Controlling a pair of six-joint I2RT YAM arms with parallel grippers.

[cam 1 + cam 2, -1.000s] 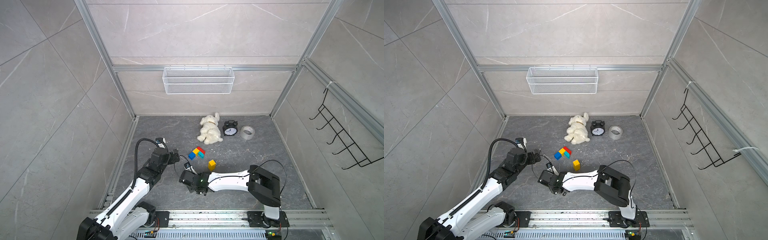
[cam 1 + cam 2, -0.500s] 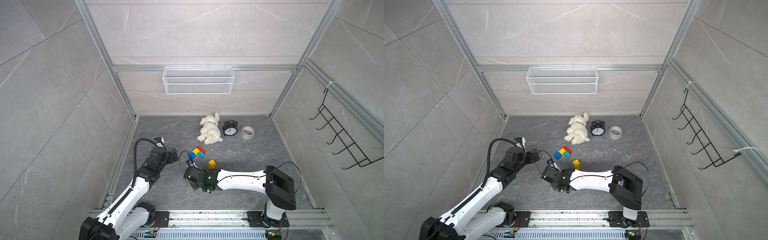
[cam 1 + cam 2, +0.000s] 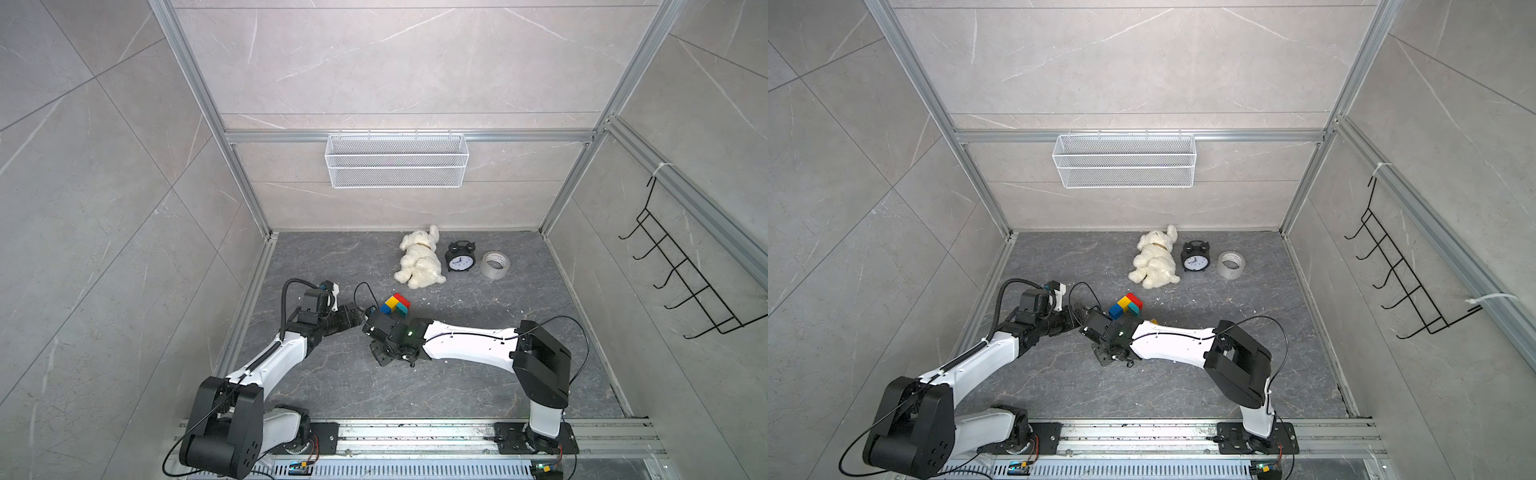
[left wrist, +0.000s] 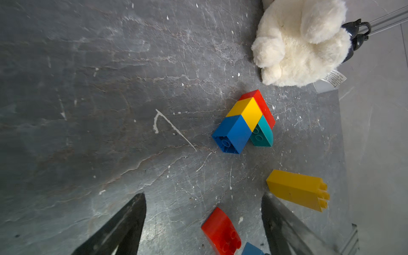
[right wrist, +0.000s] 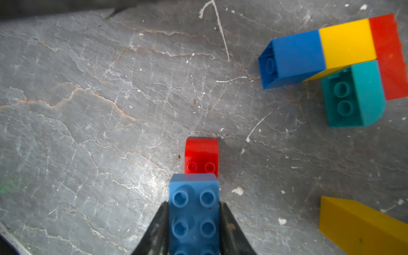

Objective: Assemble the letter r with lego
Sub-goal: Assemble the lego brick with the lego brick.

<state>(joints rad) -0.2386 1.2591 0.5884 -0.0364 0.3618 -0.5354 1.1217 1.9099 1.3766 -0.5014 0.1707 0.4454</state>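
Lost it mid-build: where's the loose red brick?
Right wrist view: red brick lies on the floor just beyond the right gripper's blue brick.

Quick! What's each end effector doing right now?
Left end effector: open, gripping nothing.
Right end effector: closed, holding a blue brick.

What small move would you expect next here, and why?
Probably the left gripper closes on the red curved brick, which lies between its open jaws. The right gripper grips a blue brick right beside it, so steadying the red one would let them join.
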